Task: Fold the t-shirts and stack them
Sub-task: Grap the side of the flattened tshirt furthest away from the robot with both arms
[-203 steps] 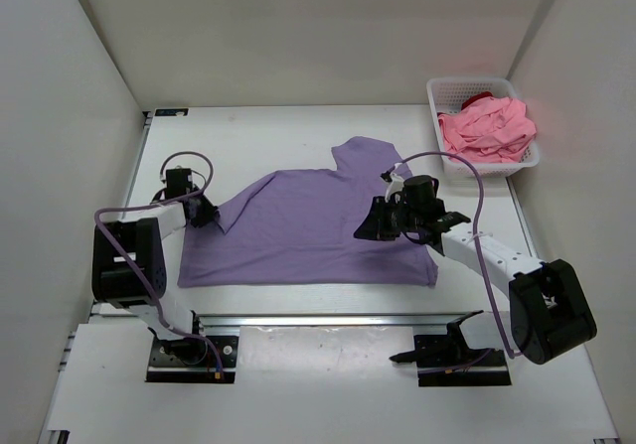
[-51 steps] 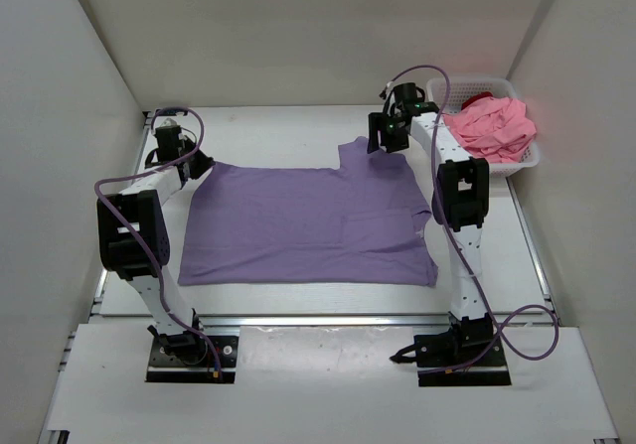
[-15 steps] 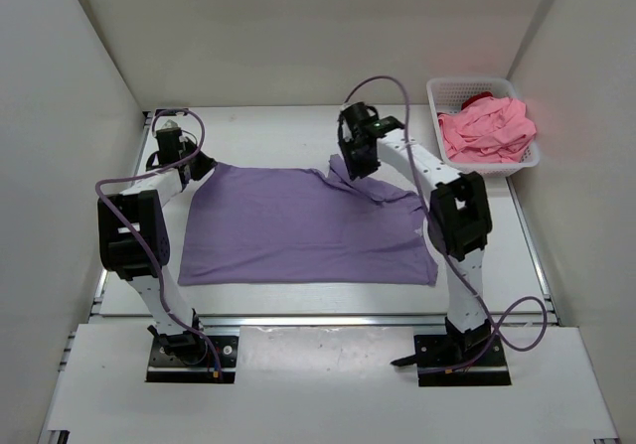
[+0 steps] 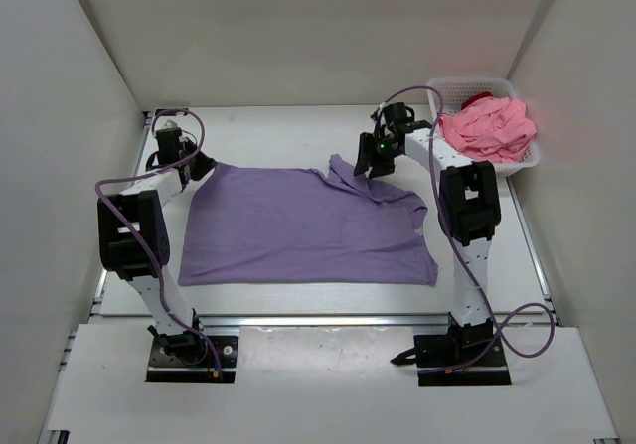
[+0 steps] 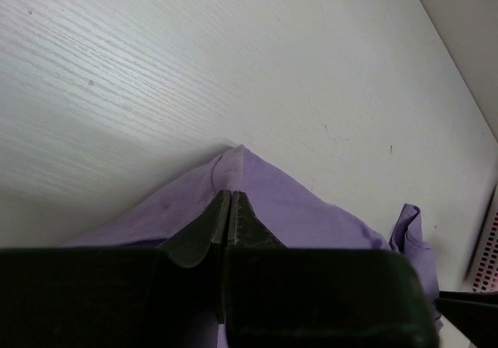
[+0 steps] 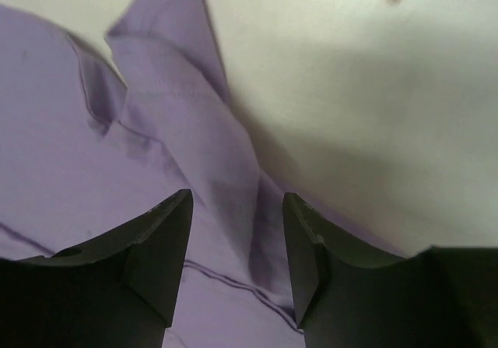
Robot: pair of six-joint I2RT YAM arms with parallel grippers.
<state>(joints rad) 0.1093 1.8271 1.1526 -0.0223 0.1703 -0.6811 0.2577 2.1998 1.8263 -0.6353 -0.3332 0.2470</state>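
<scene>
The lavender t-shirt [image 4: 298, 227] lies spread flat in the middle of the table, with its far right sleeve [image 4: 350, 178] folded inward and creased. My left gripper [image 4: 194, 166] is at the shirt's far left corner, jaws shut on the lavender fabric [image 5: 311, 208] in the left wrist view, tips [image 5: 229, 196] pressed together. My right gripper [image 4: 370, 161] hovers open just over the folded sleeve [image 6: 179, 122], with nothing between its fingers [image 6: 237, 200]. The pink t-shirt [image 4: 487, 126] is heaped in the basket, and a bit of the dark red t-shirt [image 4: 480, 97] shows behind it.
The white lattice basket [image 4: 434, 96] stands at the far right corner against the wall. White walls close in the table on the left, back and right. Bare table [image 4: 288, 131] lies beyond the shirt's far edge.
My right gripper opened, let go of the sleeve and moved lower and toward the far side of the table; the sleeve stays folded on the shirt. The left gripper closed on the fabric and rose.
</scene>
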